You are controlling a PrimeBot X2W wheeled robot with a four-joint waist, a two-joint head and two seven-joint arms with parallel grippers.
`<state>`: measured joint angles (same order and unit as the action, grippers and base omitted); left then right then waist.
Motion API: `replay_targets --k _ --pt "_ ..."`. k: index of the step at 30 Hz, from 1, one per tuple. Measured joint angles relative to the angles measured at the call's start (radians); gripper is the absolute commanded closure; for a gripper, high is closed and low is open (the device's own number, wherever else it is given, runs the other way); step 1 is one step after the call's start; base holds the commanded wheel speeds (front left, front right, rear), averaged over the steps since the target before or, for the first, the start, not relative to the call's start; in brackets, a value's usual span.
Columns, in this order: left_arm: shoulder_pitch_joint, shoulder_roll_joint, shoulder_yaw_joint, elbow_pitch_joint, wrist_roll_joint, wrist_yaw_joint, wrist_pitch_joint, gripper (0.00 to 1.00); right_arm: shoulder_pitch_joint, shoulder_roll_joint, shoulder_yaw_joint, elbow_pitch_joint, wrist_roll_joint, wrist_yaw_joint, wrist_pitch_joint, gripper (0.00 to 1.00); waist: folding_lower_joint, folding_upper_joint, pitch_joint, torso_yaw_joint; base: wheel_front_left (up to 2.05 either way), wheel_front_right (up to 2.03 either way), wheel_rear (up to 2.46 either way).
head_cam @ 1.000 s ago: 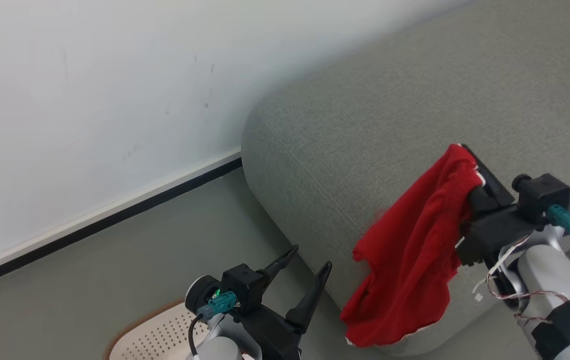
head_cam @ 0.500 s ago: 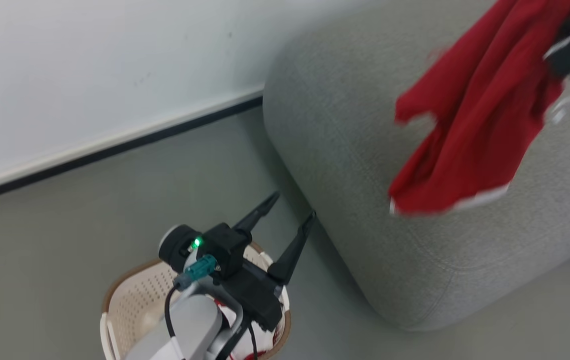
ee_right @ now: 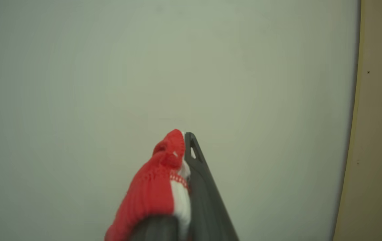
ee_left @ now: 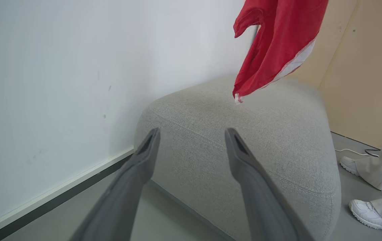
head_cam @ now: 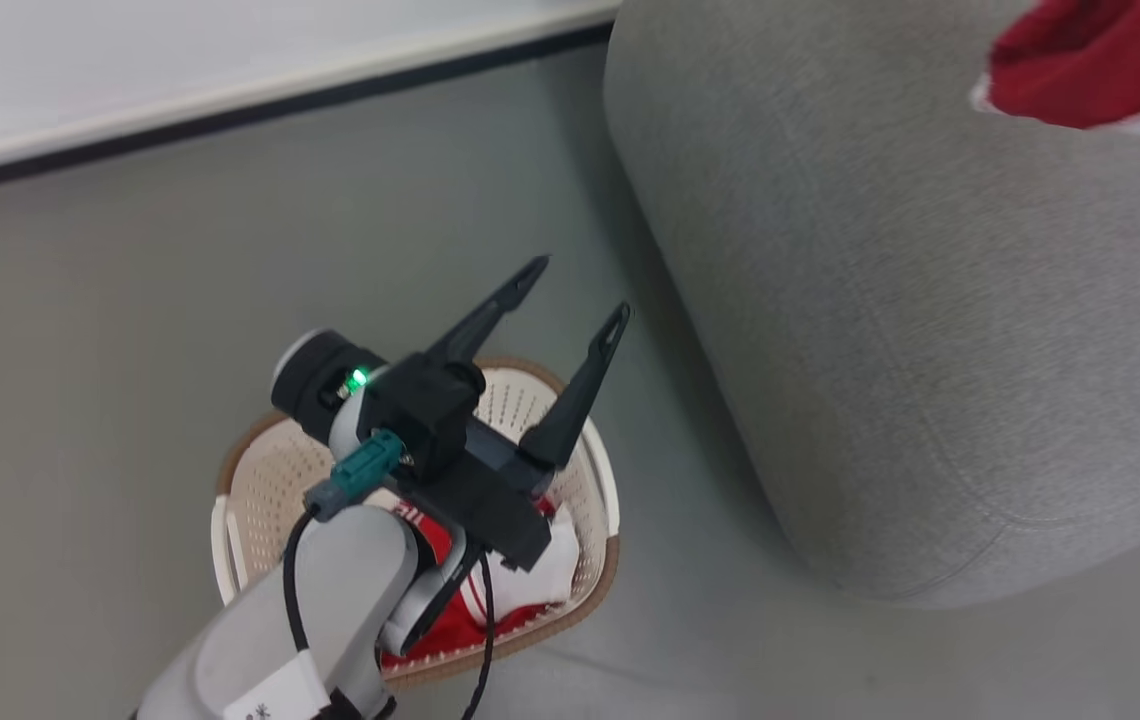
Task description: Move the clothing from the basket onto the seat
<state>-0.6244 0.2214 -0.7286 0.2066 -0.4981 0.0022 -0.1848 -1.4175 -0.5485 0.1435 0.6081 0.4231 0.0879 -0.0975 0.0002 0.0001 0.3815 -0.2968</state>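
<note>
The red shorts [ee_left: 274, 47] with white trim hang in the air above the grey seat [ee_left: 244, 160]; their lower edge [head_cam: 1090, 70] shows at the head view's top right over the seat [head_cam: 930, 300]. My right gripper [ee_right: 181, 147] is shut on the shorts' waistband [ee_right: 157, 187], pointing at a pale wall. The cream basket [head_cam: 260, 470] with a brown rim stands on the floor left of the seat, holding the red and white jersey [head_cam: 520, 580]. My left gripper [head_cam: 570, 300] hovers open above the basket, its fingers [ee_left: 144, 160] aimed toward the seat.
A white wall with a dark baseboard [head_cam: 230, 95] runs behind the grey floor [head_cam: 80, 300]. In the left wrist view a person's white shoes [ee_left: 367, 211] and pale trouser leg stand right of the seat, beside a tan panel [ee_left: 362, 67].
The head camera has tilted downward, bringing the whole basket into view. My right gripper has lifted the shorts higher above the seat. My left gripper stays open.
</note>
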Motion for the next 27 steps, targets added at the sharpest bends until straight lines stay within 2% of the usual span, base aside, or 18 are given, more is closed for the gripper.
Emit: replay_targets --k 8,13,27 --pt "-0.047 0.039 0.017 -0.067 0.021 0.022 0.035 0.00 -0.065 -0.037 0.003 0.053 -0.018 0.000 0.013 1.00 0.0001 0.0001 0.123 0.033 0.00 0.00 0.00" --pt "-0.048 0.077 0.031 -0.085 0.032 0.033 0.054 0.00 -0.074 -0.013 0.008 0.117 -0.019 0.000 -0.007 1.00 0.0001 0.0002 0.190 0.039 0.00 0.00 0.00" --pt "-0.075 0.072 0.007 -0.117 0.061 0.033 0.099 0.00 0.004 0.074 0.034 0.337 -0.019 -0.006 -0.066 1.00 0.0000 0.0000 0.284 0.027 0.00 0.00 0.00"
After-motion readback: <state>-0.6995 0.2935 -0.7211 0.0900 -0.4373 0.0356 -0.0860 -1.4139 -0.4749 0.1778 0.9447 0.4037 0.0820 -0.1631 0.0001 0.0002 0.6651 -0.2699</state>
